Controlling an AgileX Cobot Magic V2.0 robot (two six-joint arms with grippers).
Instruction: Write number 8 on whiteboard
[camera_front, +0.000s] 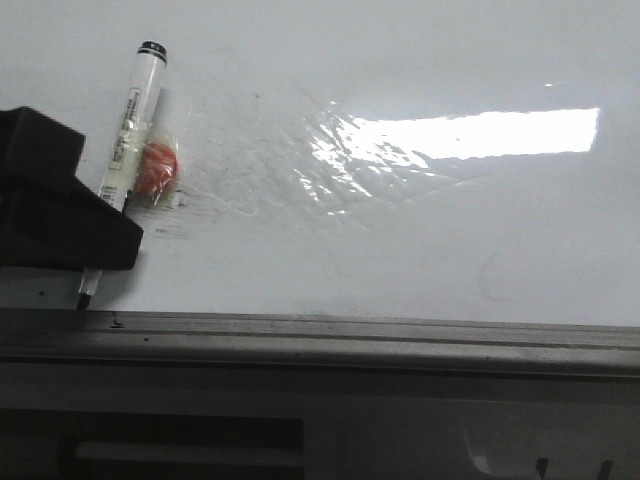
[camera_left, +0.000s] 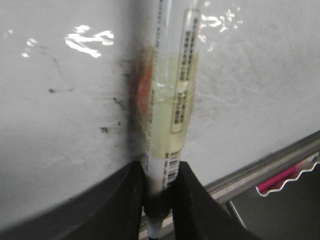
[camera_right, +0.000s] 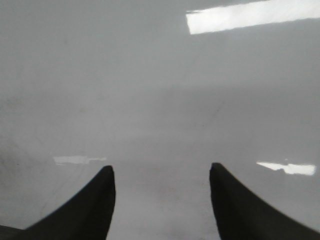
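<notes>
The whiteboard (camera_front: 400, 250) fills the front view, glossy white with a bright glare patch (camera_front: 480, 133). No number 8 shows on it, only faint scuffs and dark smudges (camera_front: 170, 228). My left gripper (camera_front: 105, 215) is at the left, shut on a white marker (camera_front: 135, 115) with a black back end and an orange lump (camera_front: 156, 166) taped to its barrel. The marker's tip (camera_front: 85, 296) points down near the board's lower edge. The left wrist view shows the jaws (camera_left: 160, 167) clamped on the marker (camera_left: 172, 100). My right gripper (camera_right: 161, 170) is open and empty above the bare board (camera_right: 160, 100).
A grey metal edge rail (camera_front: 350, 335) runs along the board's near side and also shows in the left wrist view (camera_left: 260, 172). Beyond the rail lies a pink object (camera_left: 280, 177) with a white wavy edge. Black specks (camera_left: 104, 130) mark the board near the marker.
</notes>
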